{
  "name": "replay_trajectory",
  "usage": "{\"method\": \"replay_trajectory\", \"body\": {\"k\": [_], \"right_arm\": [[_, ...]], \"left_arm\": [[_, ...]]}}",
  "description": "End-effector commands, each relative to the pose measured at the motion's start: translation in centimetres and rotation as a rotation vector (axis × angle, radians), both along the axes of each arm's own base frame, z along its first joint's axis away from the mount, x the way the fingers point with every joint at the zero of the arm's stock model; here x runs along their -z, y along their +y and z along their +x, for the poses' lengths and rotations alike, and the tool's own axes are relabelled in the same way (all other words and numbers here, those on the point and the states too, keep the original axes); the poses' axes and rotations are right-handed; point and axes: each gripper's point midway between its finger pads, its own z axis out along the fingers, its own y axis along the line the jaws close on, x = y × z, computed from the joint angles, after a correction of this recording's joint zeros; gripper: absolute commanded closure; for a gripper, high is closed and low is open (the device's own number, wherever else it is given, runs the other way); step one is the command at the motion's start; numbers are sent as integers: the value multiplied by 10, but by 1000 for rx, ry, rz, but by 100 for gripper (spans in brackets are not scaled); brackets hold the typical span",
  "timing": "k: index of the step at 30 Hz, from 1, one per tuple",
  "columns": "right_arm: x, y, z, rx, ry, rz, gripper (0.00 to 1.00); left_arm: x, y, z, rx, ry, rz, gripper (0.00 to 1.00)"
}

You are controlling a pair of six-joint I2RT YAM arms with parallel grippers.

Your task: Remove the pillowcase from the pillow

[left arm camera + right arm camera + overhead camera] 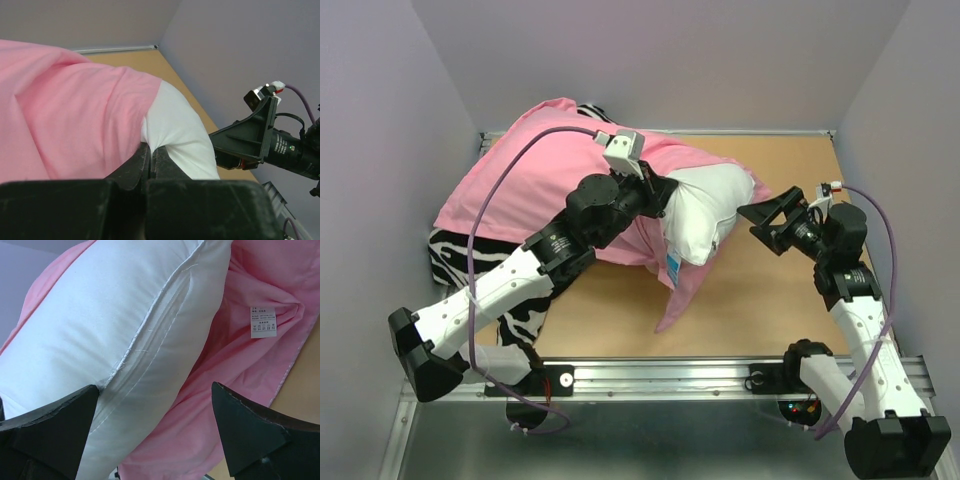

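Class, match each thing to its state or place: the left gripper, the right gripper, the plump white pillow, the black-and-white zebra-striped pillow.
Things:
1. left gripper
2. right gripper
3. plump white pillow
4. black-and-white zebra-striped pillow

States:
A. one end sticking out of the pink pillowcase
B. open, facing the white end
C. lowest, beneath the pillowcase, at the left
D. shut, pinching white cloth

Pairs: 1-D, 2-B, 3-A, 4-C
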Motion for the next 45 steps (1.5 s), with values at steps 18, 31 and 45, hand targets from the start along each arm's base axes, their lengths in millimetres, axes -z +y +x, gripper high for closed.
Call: {"method": "replay_trajectory", "body": {"k": [18, 31, 45], "right_arm": [[-17, 25, 12, -67, -102, 279, 0], [-53, 11, 33, 5, -190, 9, 99], [-221, 11, 31, -26, -486, -87, 99]], "left_arm": [[-25, -59, -27, 82, -58, -127, 100], [-10, -81, -48, 160, -55, -37, 67], [-87, 98, 17, -483, -71, 36, 22]]}}
